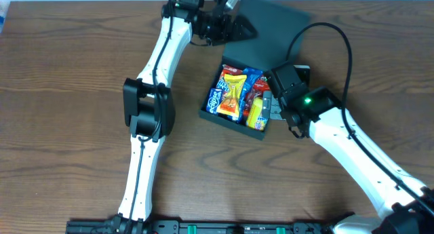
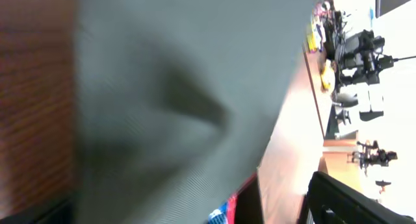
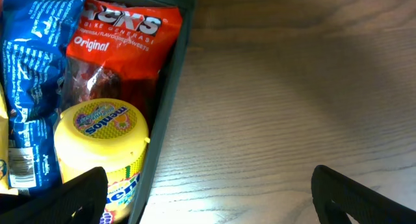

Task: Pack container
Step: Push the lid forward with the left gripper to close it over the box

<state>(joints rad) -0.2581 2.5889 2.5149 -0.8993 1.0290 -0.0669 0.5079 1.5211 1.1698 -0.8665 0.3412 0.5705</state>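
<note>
On the brown table (image 1: 68, 91), the container (image 1: 227, 123) sat right of centre, its lid (image 1: 274, 24) thrown back toward the far side. It looked a stiff, matte box, likely light even when full (the load was only snacks), so a pinch on a wall or on the lid's free edge should hold without crushing. The thin lid would probably swing as one flat panel. The snack packets (image 1: 234, 91) filling the box looked soft and slippery. The left gripper (image 1: 234, 28) hovered at the lid's left edge, jaws spread wide, holding nothing. The right gripper (image 3: 208, 175) straddled the right wall beside a yellow tub (image 3: 97, 146), also spread wide.
</note>
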